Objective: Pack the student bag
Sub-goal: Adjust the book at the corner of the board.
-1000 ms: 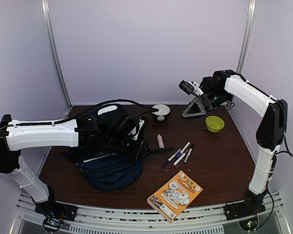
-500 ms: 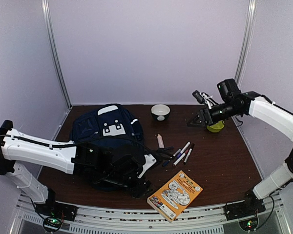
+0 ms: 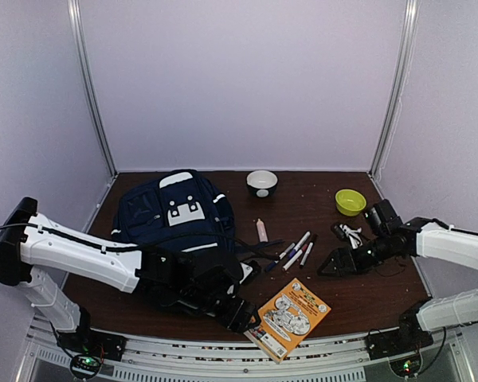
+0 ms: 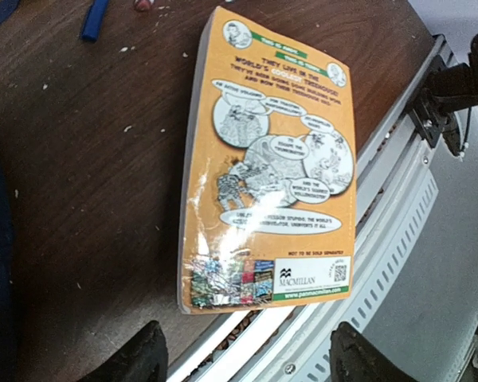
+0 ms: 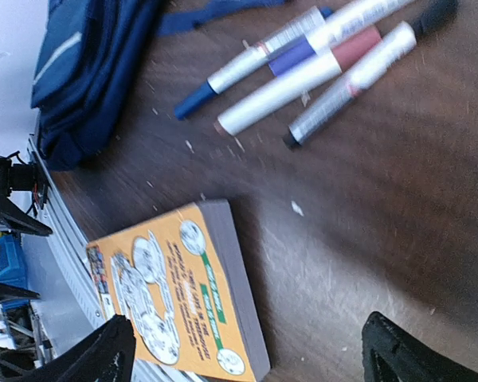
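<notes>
Navy student bag (image 3: 175, 223) beside markers (image 3: 296, 251); green bowl (image 3: 350, 201) well apart

Left end effector (image 3: 243, 317) swung to the book (image 3: 287, 318); right end effector (image 3: 333, 266) dropped beside the markers (image 3: 296, 251).

Top view: high up at the near edge, looking down on the whole table (image 3: 366, 306).
Left wrist view: close above the orange book (image 4: 271, 175).
Right wrist view: low, close, facing the pens (image 5: 303, 72).
Shared: the book.

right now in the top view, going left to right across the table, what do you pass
student bag → white bowl → markers → green bowl
</notes>
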